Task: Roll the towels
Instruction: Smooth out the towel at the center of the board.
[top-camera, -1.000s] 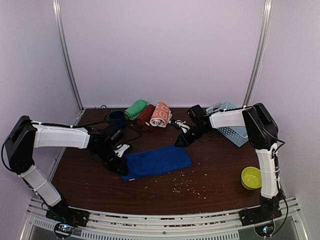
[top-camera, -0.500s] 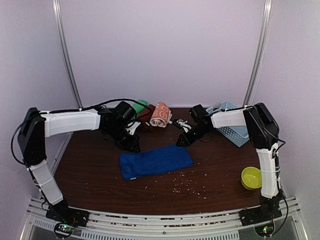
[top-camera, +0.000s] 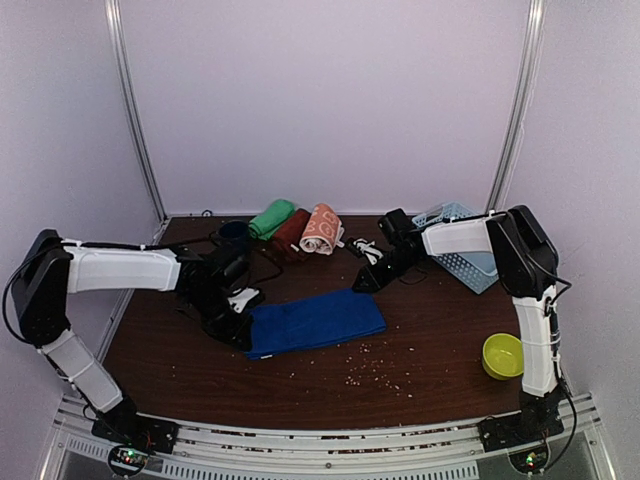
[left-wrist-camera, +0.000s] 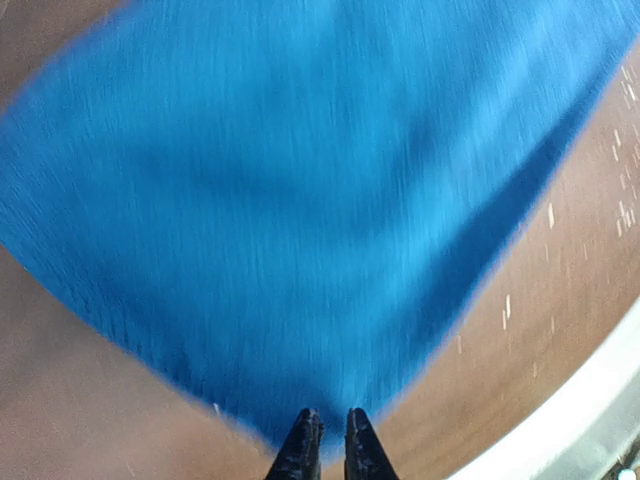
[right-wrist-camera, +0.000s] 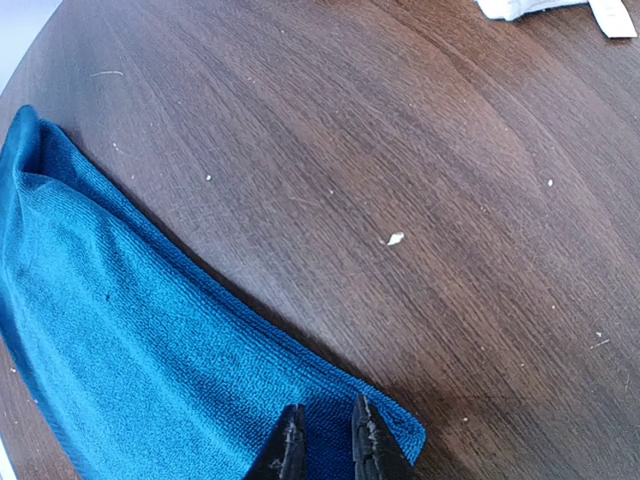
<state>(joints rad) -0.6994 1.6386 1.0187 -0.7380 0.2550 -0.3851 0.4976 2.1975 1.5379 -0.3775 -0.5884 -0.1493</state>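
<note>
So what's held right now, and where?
Right gripper looks pinched on the blue towel, far right corner; left gripper at its left end, grip unclear.

Royal blue towel (top-camera: 315, 320), green towel (top-camera: 271, 218), maroon towel (top-camera: 291, 232), orange towel (top-camera: 322, 228) with white print; pale blue basket (top-camera: 468, 262); yellow-green bowl (top-camera: 502, 355); dark brown table (top-camera: 440, 330)

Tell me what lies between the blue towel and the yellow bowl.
Between blue towel and yellow bowl, the top view shows only tabletop with scattered crumbs.
</note>
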